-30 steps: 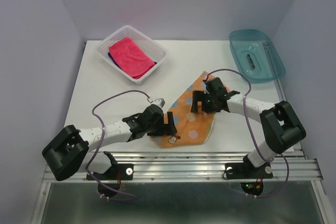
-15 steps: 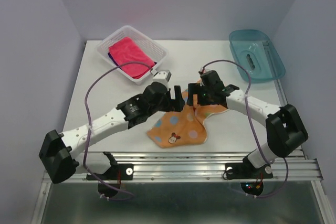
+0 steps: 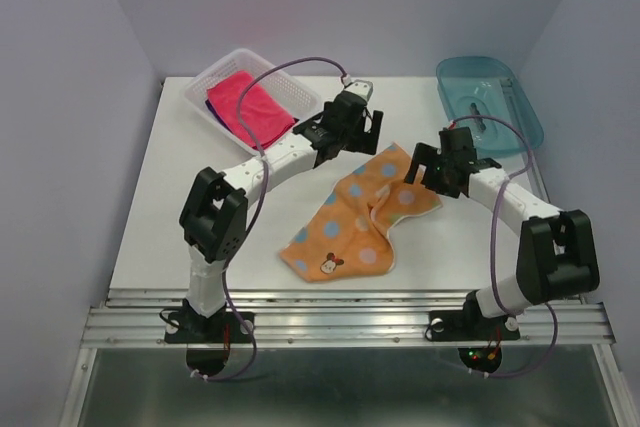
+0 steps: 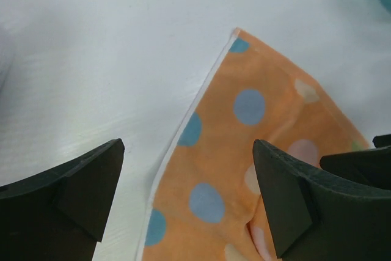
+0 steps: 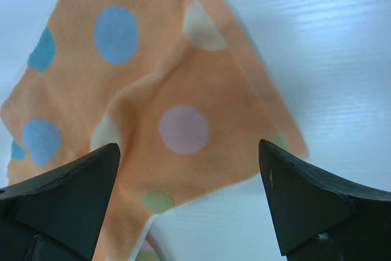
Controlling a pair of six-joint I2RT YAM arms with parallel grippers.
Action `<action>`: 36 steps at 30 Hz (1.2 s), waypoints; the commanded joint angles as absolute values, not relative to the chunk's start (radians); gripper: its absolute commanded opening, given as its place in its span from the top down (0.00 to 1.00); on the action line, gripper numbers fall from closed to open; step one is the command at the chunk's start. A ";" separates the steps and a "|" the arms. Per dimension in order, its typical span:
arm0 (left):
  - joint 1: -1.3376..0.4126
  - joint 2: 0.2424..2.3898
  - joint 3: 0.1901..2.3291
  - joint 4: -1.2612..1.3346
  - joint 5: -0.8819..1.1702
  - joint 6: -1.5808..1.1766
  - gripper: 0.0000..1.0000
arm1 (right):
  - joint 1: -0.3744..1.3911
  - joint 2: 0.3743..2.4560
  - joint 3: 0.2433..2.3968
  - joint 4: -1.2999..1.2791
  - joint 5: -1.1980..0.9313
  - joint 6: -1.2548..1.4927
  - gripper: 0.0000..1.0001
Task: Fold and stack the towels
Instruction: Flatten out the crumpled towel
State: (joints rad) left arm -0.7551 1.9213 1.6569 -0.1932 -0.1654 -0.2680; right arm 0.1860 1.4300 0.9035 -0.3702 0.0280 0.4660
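My left hand (image 3: 350, 140) is as wide open as it goes and has nothing between its fingers. It hangs over the far corner of the orange towel (image 3: 350, 232). In the left wrist view, the hand (image 4: 188, 146) frames the white-trimmed edge of the orange towel (image 4: 226, 151), which runs up between the two dark fingers. There is bare white table (image 4: 110, 59) to the left of that edge and spotted cloth to the right. The fingertips do not touch the cloth.

My right hand (image 3: 425, 179) is also fully spread and grips nothing. It sits above the right-hand corner of the same towel. Through the right wrist camera, the hand (image 5: 187, 146) looks down on the orange towel (image 5: 153, 90), which is rumpled there. A ridge of cloth runs across it, and one layer lies over another among blue, pink, cream and green spots.

From above, the orange towel lies in the middle of the table (image 3: 200, 207), loosely creased rather than flat. Its cartoon print (image 3: 328, 265) is face up at the near corner.

Well apart, at the far left, a white basket (image 3: 215, 72) holds the pink-red towel (image 3: 248, 107), which lies folded on top. A sliver of the dark purple towel (image 3: 213, 110) shows under its left edge.

At the far right corner sits a teal tray (image 3: 445, 82). Something small is inside it that I cannot make out.
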 commanded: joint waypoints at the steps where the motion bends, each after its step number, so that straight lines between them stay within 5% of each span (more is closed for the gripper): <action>1: -0.724 1.879 1.684 -0.215 -0.110 -0.241 0.01 | 0.196 1.541 1.028 -0.253 -0.078 0.365 0.00; 20: -0.574 1.793 1.517 -0.124 0.064 -0.279 0.01 | 0.413 1.985 1.336 -0.284 -0.393 -0.069 0.00; 36: -0.589 1.948 1.612 -0.126 0.173 -0.230 0.01 | 0.364 1.531 1.086 -0.206 -0.006 0.234 0.00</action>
State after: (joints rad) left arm -0.5751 1.9011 1.5383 -0.1333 0.1390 -0.2665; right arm 0.4114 1.6329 1.1603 -0.2447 -0.1173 0.0937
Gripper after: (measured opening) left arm 0.986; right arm 0.999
